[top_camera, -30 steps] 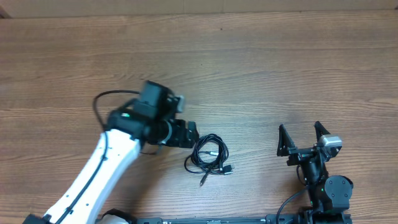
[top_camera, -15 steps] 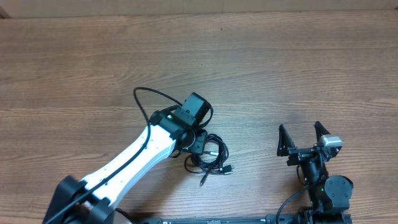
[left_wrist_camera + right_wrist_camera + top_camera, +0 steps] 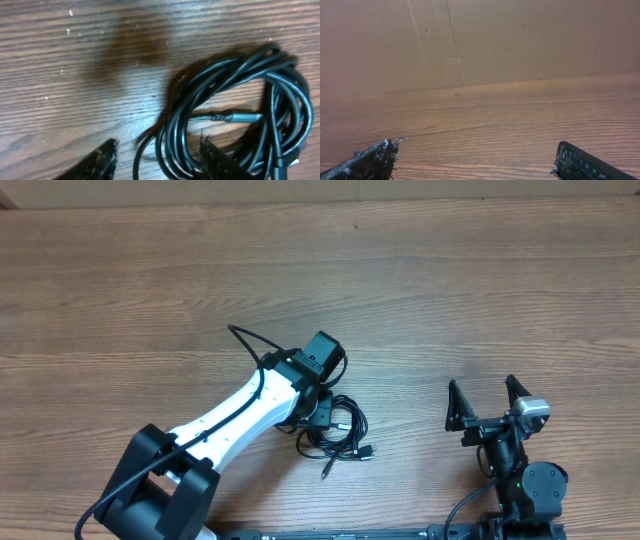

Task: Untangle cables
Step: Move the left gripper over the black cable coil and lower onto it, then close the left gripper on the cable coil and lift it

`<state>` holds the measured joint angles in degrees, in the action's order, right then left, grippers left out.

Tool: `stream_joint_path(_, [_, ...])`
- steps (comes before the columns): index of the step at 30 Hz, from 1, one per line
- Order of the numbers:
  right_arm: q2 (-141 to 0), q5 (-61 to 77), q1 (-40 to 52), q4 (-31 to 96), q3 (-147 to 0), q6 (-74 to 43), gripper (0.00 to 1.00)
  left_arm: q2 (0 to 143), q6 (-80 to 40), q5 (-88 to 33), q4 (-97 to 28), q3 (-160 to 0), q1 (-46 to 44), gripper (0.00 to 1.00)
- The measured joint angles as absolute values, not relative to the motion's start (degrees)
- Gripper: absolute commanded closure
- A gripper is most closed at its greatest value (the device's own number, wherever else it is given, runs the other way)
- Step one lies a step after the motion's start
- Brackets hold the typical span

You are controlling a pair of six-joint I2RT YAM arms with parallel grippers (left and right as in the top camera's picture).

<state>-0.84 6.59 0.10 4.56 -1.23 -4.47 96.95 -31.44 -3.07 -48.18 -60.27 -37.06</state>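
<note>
While right hand (image 3: 481, 385) gapes, left hand (image 3: 157, 152) straddles cables (image 3: 235, 100), grip unclear.

A wooden bench (image 3: 450, 300) with brown grain running side to side is seen in all three views. Directly on it, left of the middle and toward the edge nearest the robot, the cables (image 3: 340, 430) are laid as one small coiled bundle of thin black cord. Several loops are overlapped, and a slim plug (image 3: 235, 117) is seen lying across the inside of the coil. Two loose ends (image 3: 365, 451) are trailed out toward that edge. Pale specks (image 3: 70, 12) are scattered on the wood.
</note>
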Motion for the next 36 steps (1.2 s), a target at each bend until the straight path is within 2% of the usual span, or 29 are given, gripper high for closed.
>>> stream_joint_path(4, [-0.84,6.61,0.10,4.56,-1.23,-4.47,0.00,97.03,-32.25,-4.45,-47.68,-60.27,-37.06,0.63])
stream_joint_path(16, [-0.84,6.59,0.10,4.56,-1.23,-4.49,0.00,98.48,-32.75,-4.47,-45.52,-60.27,-37.39,0.63])
stream_joint_path(21, [-0.84,6.59,0.10,4.58,-1.23,-4.49,0.00,99.55,-32.93,-4.49,-45.43,-60.27,-38.44,0.69])
stream_joint_path(31, [-0.84,6.59,0.10,4.58,-1.23,-4.49,0.00,99.68,-32.93,-4.19,-45.58,-60.27,-39.42,0.61])
stream_joint_path(36, [-0.84,6.61,0.08,4.56,-1.23,-4.47,0.00,100.33,-33.04,-2.68,-46.04,-60.27,-39.42,0.69])
